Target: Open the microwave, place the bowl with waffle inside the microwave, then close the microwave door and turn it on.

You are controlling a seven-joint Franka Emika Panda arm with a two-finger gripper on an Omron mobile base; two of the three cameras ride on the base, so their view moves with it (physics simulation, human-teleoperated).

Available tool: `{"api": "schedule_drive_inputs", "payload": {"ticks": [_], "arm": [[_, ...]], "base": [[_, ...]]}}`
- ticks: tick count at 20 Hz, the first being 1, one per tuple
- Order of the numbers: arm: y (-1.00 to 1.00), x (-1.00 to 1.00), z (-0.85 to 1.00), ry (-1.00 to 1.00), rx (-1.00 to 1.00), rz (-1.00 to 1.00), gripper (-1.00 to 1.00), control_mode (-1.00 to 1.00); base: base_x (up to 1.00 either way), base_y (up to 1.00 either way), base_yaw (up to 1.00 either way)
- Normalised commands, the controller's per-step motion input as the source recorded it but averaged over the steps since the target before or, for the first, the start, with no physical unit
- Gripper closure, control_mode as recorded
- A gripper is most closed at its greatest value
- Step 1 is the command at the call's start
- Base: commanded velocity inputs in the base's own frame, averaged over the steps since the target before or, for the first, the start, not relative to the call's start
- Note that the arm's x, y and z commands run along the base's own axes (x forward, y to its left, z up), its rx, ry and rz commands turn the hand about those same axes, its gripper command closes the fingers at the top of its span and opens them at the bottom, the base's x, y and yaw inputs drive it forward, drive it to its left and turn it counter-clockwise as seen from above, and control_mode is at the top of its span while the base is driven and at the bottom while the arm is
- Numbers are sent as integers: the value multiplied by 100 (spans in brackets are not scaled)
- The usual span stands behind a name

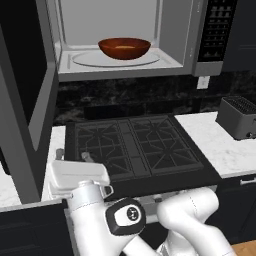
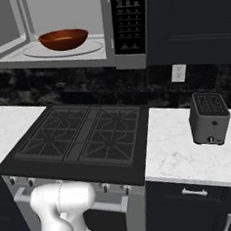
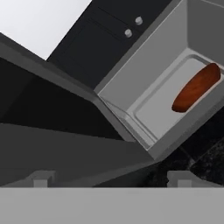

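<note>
The microwave door (image 1: 30, 95) hangs swung wide at the far left, its grey frame and dark glass just ahead of the gripper (image 3: 111, 181) in the hand view and close to it; it has to stand out like this because the bowl went in past it, and it is not yet shut. Further right and up from the gripper, well apart from it, the microwave (image 1: 175, 60) gapes, and the reddish-brown bowl (image 1: 124, 48) sits upright on the round turntable (image 1: 90, 59), centred so the door should clear it. A tan patch inside the bowl is probably the waffle (image 1: 125, 47), though its grid is too small to make out. The arm is folded low in front of the stove (image 1: 135, 145), elbow down, wrist turned up toward the door. The gripper holds nothing, its fingers (image 3: 40, 179) spread wide. Closing the door looks like the step in hand.
</note>
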Motion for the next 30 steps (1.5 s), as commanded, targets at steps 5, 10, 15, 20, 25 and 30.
{"api": "schedule_drive_inputs", "payload": {"ticks": [5, 10, 15, 20, 25, 30], "arm": [[61, 50, -70, -11, 5, 8, -100, -100], [53, 37, -47, -14, 7, 7, -100, -100], [82, 15, -30, -23, 11, 1, -100, -100], [72, 11, 12, -21, 0, 0, -100, -100], [20, 28, 21, -20, 8, 0, -100, -100], [-31, 1, 31, -48, 16, 0, -100, -100]], "base": [[0, 0, 0], [0, 0, 0], [0, 0, 0], [0, 0, 0], [0, 0, 0], [0, 0, 0]]}}
